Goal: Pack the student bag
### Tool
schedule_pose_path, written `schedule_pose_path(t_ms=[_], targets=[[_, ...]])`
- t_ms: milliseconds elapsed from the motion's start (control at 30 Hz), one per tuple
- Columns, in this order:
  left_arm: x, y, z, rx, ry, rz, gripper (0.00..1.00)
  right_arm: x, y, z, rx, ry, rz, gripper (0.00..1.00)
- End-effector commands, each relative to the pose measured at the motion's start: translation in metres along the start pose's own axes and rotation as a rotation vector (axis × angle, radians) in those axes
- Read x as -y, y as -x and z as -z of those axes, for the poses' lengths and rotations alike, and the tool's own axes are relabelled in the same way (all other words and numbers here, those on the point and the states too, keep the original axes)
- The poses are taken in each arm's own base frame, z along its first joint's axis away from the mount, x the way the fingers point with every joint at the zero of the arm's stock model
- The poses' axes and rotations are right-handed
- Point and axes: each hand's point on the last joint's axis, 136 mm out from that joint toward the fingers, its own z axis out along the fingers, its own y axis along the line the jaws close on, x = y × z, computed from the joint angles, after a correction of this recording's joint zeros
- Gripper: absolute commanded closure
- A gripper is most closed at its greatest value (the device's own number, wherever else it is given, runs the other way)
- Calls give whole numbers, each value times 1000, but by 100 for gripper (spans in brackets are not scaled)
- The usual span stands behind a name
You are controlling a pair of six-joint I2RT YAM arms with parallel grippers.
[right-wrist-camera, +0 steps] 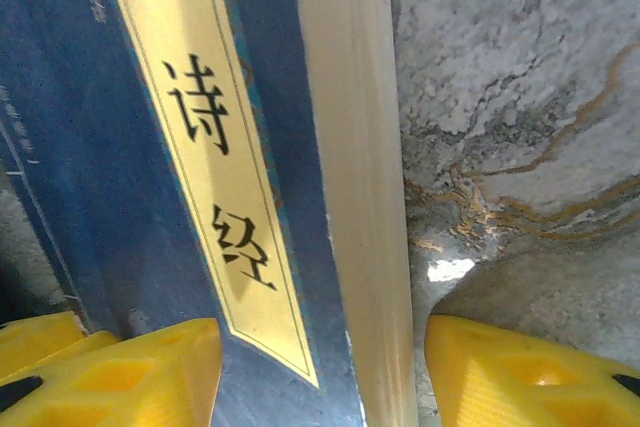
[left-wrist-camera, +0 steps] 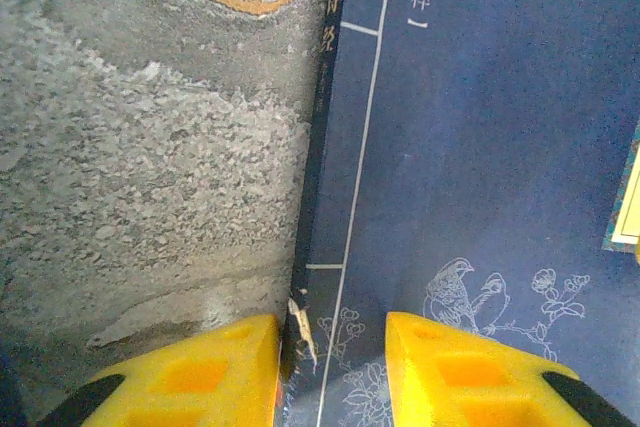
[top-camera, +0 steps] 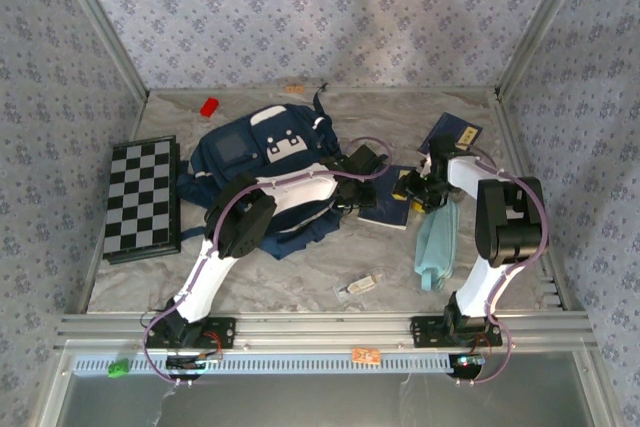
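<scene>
Far left of the top view: a flat black-and-white checkerboard (top-camera: 140, 197) on the marbled grey surface (top-camera: 290, 282). Left of centre: the large navy blue fabric student bag (top-camera: 262, 145) with white patches, lying on the surface, the left arm stretched over its lower edge. Centre: left gripper (left-wrist-camera: 330, 379), yellow fingers parted and released, straddling the spine edge of a flat navy blue book (left-wrist-camera: 480, 147). Right of centre: right gripper (right-wrist-camera: 320, 387), likewise spread and grasping nothing, either side of the cream page edge of a yellow-labelled navy book (right-wrist-camera: 215, 197). Lower right: a crumpled pale teal cloth (top-camera: 438, 242).
</scene>
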Motion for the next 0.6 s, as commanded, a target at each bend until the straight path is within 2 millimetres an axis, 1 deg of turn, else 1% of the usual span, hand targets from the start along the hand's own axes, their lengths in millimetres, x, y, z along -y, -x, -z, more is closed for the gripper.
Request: schedule_pose_path(t_ms=[0, 133, 367, 433, 500, 567], targets=[[0, -3, -4, -24, 9, 3, 67, -11, 0, -2, -9, 29, 32, 43], [-2, -5, -6, -28, 12, 5, 67, -21, 0, 11, 19, 51, 60, 47], [-1, -5, -7, -28, 10, 6, 67, -28, 0, 31, 54, 73, 82, 53], [-1, -4, -7, -28, 9, 7, 67, -30, 0, 34, 62, 83, 91, 54], [-1, -4, -7, -29, 8, 7, 67, -31, -2, 32, 49, 109, 92, 56], [-1, -5, -7, -29, 6, 8, 67, -31, -4, 30, 34, 123, 83, 60]])
